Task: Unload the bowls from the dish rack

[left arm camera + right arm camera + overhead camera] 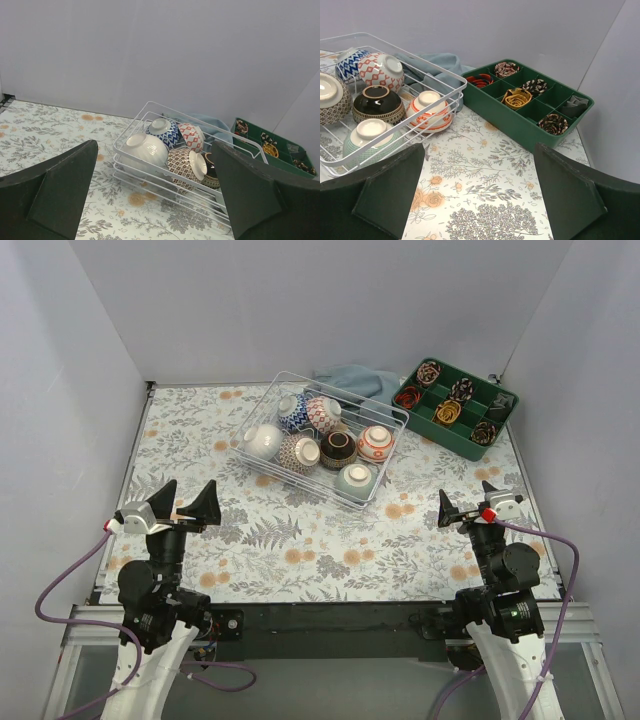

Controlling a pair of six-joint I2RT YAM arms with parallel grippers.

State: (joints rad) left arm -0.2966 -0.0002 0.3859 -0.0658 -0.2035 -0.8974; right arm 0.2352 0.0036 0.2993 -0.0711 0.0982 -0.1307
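The white wire dish rack (262,462) stands at the table's middle back and holds several bowls. They are a white bowl (263,440), a blue patterned one (292,410), a red lattice one (323,412), a brown patterned one (298,452), a black one (338,448), an orange-striped one (376,443) and a pale green one (355,480). My left gripper (187,502) is open and empty, near and left of the rack. My right gripper (468,502) is open and empty, near and right of it. The left wrist view shows the rack (150,175) ahead, and the right wrist view shows its right end (445,72).
A green compartmented tray (435,430) with small rolled items sits at the back right, also in the right wrist view (520,125). A blue-grey cloth (350,380) lies behind the rack. White walls close in the left, back and right sides of the floral-covered table (300,560).
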